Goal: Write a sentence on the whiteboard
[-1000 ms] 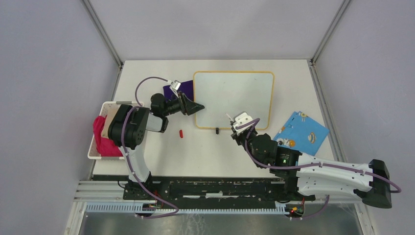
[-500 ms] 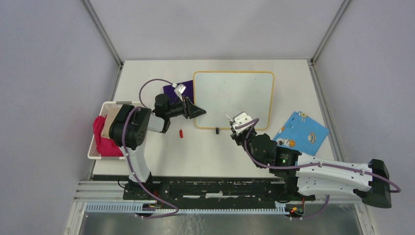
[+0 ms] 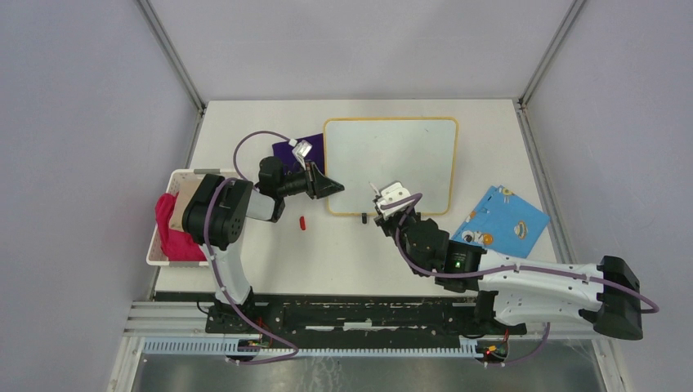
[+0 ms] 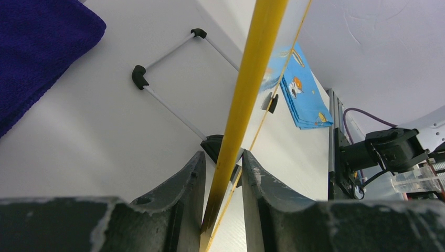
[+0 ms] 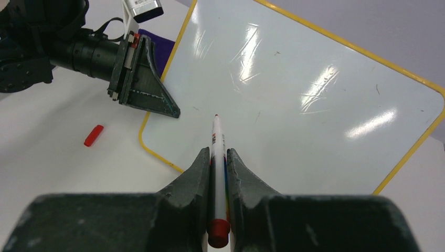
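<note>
The whiteboard (image 3: 400, 159), white with a yellow frame, lies at the table's back middle. Its face is blank and no sentence shows on it. My left gripper (image 3: 335, 188) is turned on its side at the board's lower-left edge. In the left wrist view the jaws (image 4: 221, 155) straddle the yellow frame (image 4: 246, 84), open, with a slit left on one side. My right gripper (image 5: 215, 152) is shut on a white marker (image 5: 215, 139) with a red end. The marker's tip points over the board's lower-left part (image 5: 294, 89).
A red marker cap (image 3: 302, 222) lies on the table left of the board's front edge. A purple cloth (image 3: 290, 151) lies behind my left gripper. A blue patterned sheet (image 3: 502, 220) is at the right, and a white basket (image 3: 161, 237) with pink cloth at the left edge.
My right arm has moved slightly left and forward, keeping the marker over the board's lower edge. My left jaws have narrowed around the board's frame.
</note>
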Motion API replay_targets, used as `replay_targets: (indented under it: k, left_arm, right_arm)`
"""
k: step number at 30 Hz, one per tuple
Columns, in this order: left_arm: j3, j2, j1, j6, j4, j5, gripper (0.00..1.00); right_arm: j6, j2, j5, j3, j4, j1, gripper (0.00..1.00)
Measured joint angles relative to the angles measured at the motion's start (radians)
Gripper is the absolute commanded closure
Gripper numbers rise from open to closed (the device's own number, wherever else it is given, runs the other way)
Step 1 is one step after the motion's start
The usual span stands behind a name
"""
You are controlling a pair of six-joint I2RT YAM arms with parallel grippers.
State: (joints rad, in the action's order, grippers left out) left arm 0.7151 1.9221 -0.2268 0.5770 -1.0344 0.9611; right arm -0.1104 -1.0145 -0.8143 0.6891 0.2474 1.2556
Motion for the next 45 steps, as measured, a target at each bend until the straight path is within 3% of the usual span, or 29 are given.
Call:
replay_targets:
  k: [5,10,13,16,23,32,45]
  left_arm:
    - [0.000,0.000,0.000,0.000,-0.006,0.011,0.70]
    - [0.000,0.000,0.000,-0.001,-0.014,0.017,0.71]
    - [-0.002,0.000,-0.002,-0.002,-0.016,0.017,0.55]
    - [-0.007,0.000,-0.003,-0.001,-0.017,0.007,0.47]
    - [-0.016,0.000,-0.002,0.033,-0.087,0.005,0.40]
    - [-0.023,0.000,0.003,0.162,-0.278,0.005,0.41]
    - [-0.024,0.055,0.008,0.191,-0.327,0.005,0.57]
  right_arm:
    - [0.003,-0.086,-0.008,0.077,0.029,-0.026,1.00]
    - [0.060,-0.187,0.076,0.201,0.012,-0.128,1.00]
    - [0.097,-0.229,0.126,0.241,0.008,-0.172,1.00]
    - [0.118,-0.245,0.162,0.244,0.001,-0.188,1.00]
    - [0.136,-0.241,0.214,0.243,-0.003,-0.189,1.00]
    - [0.136,-0.237,0.216,0.241,-0.002,-0.189,1.00]
    - [0.137,-0.282,0.216,0.241,0.004,-0.190,1.00]
